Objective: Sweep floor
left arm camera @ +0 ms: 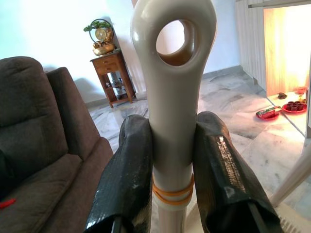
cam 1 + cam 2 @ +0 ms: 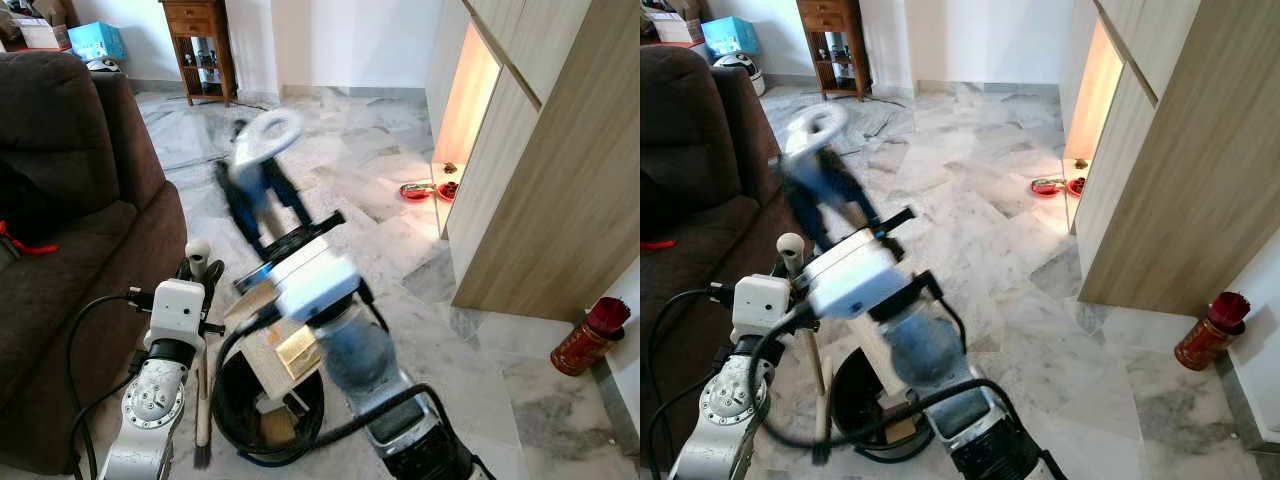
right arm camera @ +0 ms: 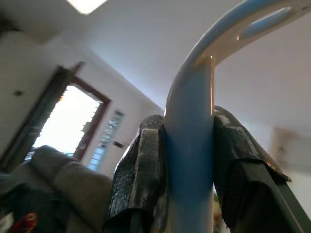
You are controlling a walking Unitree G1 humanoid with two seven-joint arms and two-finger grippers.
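My left gripper [image 1: 174, 127] is shut on the cream broom handle [image 1: 172, 87], just below its hanging hole. The rounded handle top [image 2: 197, 250] rises beside the sofa, and the stick runs down to dark bristles [image 2: 200, 456] on the floor. My right gripper [image 3: 189, 127] is shut on a blue and white dustpan handle [image 3: 190, 92]. That handle's white loop [image 2: 265, 135] is blurred, out ahead over the marble floor. A black bin [image 2: 232, 405] with tan scraps in it sits low between my arms, partly hidden by the right arm.
A brown sofa [image 2: 70, 250] is close on the left. A wooden cabinet wall [image 2: 540, 180] stands on the right, with red dishes [image 2: 416, 190] at its lit gap and a red-lidded jar [image 2: 590, 336] by its corner. A wooden side table [image 2: 200, 45] stands far back.
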